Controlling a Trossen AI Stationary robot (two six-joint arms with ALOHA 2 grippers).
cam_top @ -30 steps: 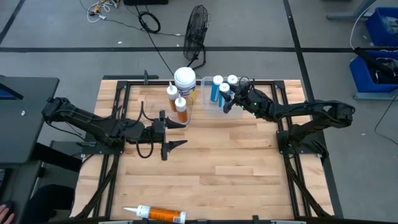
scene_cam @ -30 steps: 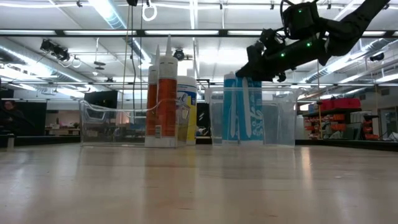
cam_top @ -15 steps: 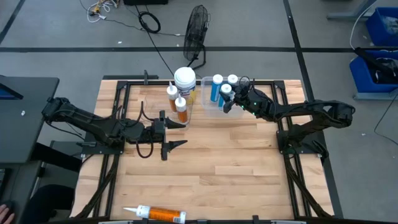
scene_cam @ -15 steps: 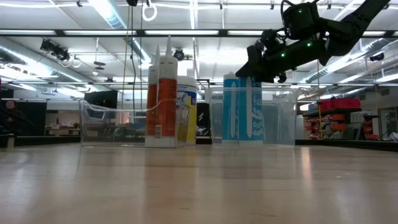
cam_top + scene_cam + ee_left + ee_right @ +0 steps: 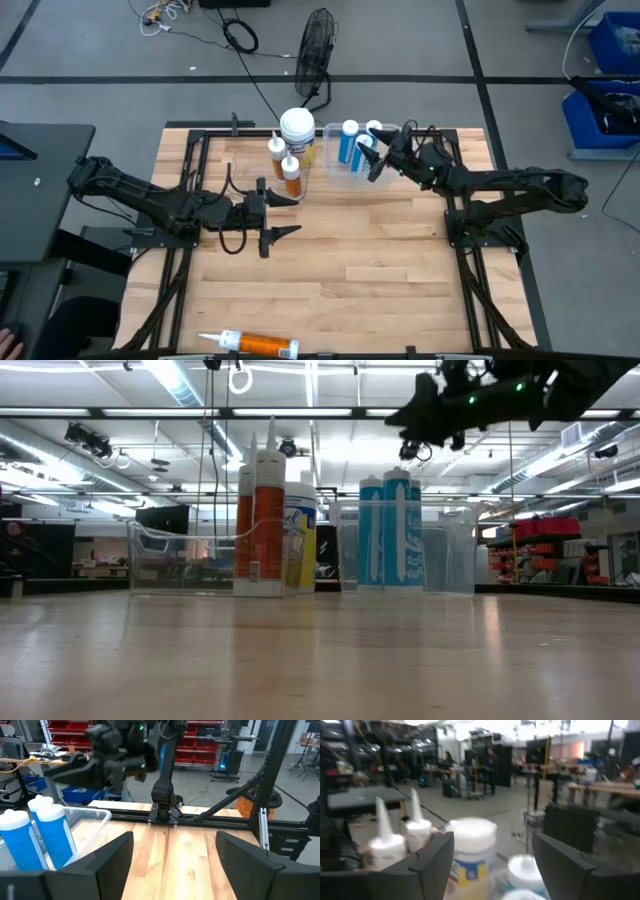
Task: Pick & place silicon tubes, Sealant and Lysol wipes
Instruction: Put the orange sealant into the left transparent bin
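An orange sealant tube [image 5: 252, 344] lies flat at the table's near edge. Mid-table the left gripper [image 5: 278, 214] waits, fingers spread, holding nothing. Farther back, the Lysol wipes [image 5: 297, 131] stand upright in a clear bin [image 5: 165, 565] beside two orange tubes [image 5: 284, 164]. Above the neighbouring bin's blue tubes [image 5: 386, 530] hangs the right gripper [image 5: 377, 153] (fingers apart, empty).

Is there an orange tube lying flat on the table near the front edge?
Yes, one orange tube lies on its side near the table's front edge.
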